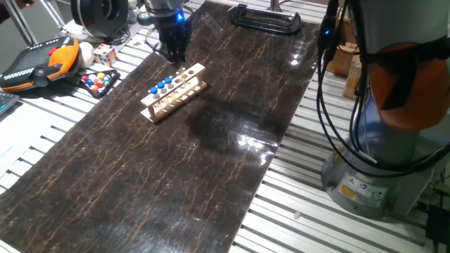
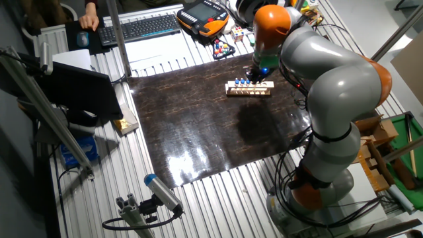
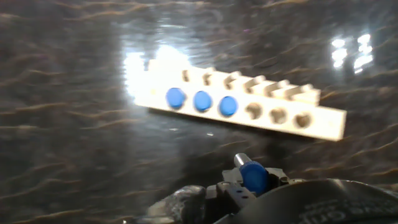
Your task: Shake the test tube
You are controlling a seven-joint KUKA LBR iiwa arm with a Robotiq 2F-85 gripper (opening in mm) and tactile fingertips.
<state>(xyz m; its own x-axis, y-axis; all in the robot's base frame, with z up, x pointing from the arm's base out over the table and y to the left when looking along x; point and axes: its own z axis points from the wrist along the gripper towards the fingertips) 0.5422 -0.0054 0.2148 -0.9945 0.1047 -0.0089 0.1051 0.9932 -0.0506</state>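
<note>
- I see my black two-finger gripper (image 1: 174,55) hovering above the far end of the pale wooden rack with holes (image 1: 174,92) on the dark marbled tabletop (image 1: 176,161)
- In the hand view it pinches a slim clear test tube with a round blue cap (image 3: 252,173), lifted clear of the rack
- Three blue-capped tubes (image 3: 201,101) sit in the rack's holes in that view, three holes beside them open
</note>
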